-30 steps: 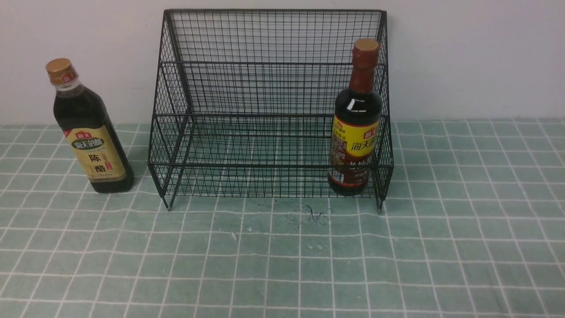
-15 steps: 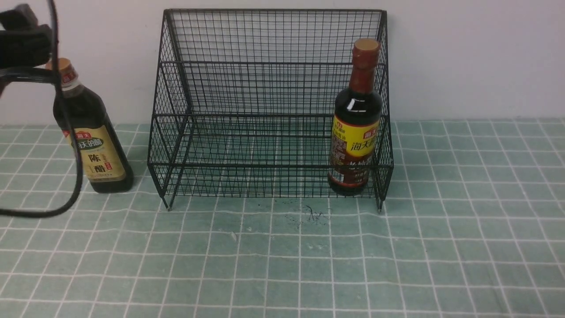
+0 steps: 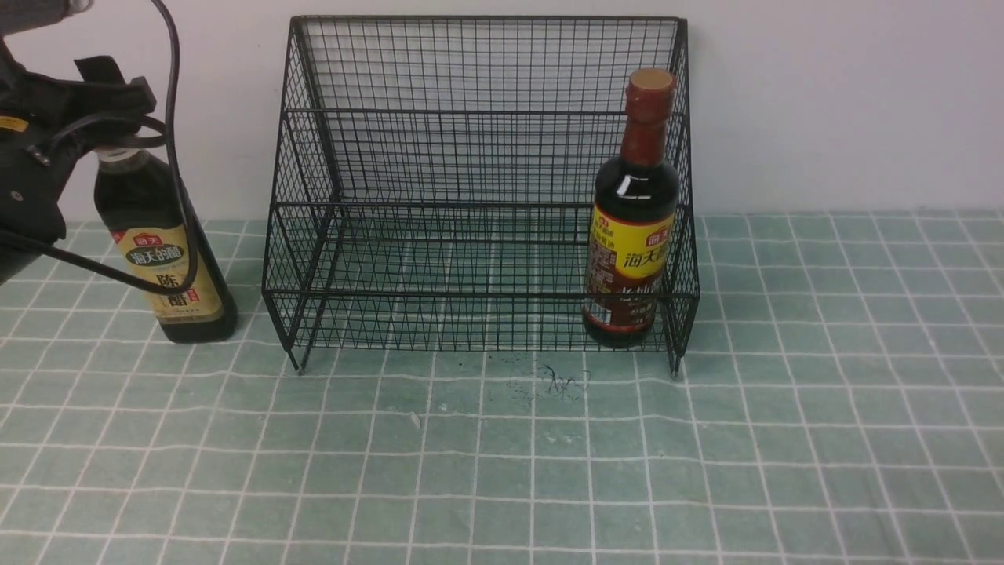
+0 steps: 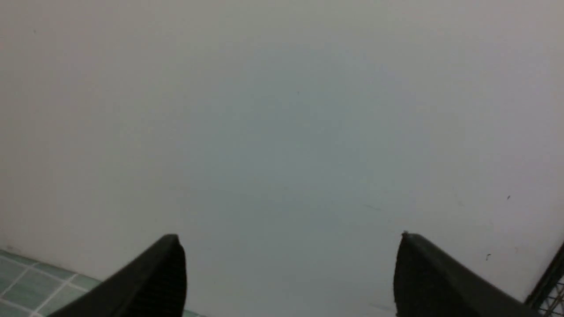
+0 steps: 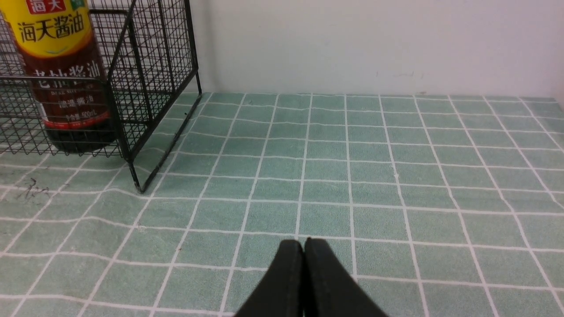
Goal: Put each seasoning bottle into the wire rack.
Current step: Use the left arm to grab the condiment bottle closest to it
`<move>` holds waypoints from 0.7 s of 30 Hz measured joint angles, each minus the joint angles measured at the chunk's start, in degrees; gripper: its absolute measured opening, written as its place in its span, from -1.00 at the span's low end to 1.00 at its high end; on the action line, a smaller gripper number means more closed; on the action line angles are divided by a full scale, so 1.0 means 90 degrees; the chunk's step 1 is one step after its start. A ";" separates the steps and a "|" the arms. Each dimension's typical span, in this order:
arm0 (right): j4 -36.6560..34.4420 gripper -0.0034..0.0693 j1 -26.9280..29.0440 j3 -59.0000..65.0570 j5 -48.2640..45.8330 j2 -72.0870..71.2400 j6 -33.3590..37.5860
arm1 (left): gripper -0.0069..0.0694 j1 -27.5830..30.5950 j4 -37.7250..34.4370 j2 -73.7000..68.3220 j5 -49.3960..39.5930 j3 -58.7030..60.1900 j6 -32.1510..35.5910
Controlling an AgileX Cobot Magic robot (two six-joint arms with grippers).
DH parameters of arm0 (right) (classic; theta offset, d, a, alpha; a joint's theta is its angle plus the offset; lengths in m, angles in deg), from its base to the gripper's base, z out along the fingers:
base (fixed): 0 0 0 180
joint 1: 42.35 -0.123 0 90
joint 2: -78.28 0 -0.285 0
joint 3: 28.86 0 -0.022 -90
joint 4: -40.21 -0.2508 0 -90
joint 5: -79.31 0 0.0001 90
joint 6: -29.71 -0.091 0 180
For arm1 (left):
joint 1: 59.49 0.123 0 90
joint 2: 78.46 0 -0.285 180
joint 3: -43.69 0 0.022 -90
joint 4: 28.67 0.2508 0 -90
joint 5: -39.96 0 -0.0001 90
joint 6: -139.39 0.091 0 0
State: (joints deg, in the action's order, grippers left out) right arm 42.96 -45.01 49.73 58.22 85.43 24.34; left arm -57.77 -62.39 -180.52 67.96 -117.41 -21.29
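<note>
The black wire rack [image 3: 478,157] stands against the wall. The seasoning bottle with the long red-brown neck and yellow-red label [image 3: 631,212] stands upright inside the right end of its lower tier; in the right wrist view this bottle [image 5: 57,66] shows behind the mesh. The tan-label bottle [image 3: 165,259] stands on the cloth to the left of the rack, with its cap hidden behind my left arm [image 3: 39,173]. My left gripper [image 4: 291,246] is open wide, faces the bare wall and holds nothing. My right gripper [image 5: 304,241] is shut and empty, low over the cloth to the right of the rack.
A green checked cloth [image 3: 502,471] covers the table up to the pale wall [image 3: 847,102]. A cable [image 3: 176,157] from my left arm loops in front of the tan-label bottle. A rack corner [image 4: 546,281] shows at the edge of the left wrist view.
My left arm has come into the front view from the left and moved right, and it now covers the tan-label bottle's gold cap. Both bottles and the rack have stayed put.
</note>
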 joint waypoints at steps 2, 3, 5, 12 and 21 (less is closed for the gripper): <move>0.0000 -0.95 0.0000 0.0000 0.0000 0.0000 0.0000 | 0.69 0.0000 0.0017 -0.0108 0.0079 -0.0048 -0.0031; 0.0000 -0.95 0.0000 0.0000 0.0000 0.0000 0.0000 | 0.69 0.0000 0.0031 -0.0159 0.0102 -0.0071 -0.0061; 0.0000 -0.95 0.0000 0.0000 0.0000 0.0000 0.0000 | 0.69 0.0000 0.0037 -0.0213 0.0167 -0.0100 -0.0104; 0.0000 -0.95 0.0000 0.0000 0.0000 0.0000 0.0003 | 0.69 0.0000 0.0047 -0.0246 0.0226 -0.0113 -0.0117; 0.0000 -0.95 0.0000 0.0000 0.0000 0.0000 0.0003 | 0.69 0.0000 0.0083 0.0148 -0.0250 -0.0064 -0.0117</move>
State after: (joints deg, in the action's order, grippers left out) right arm 42.96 -45.01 49.73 58.22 85.43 24.37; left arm -57.77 -61.64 -179.19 65.71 -117.99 -22.35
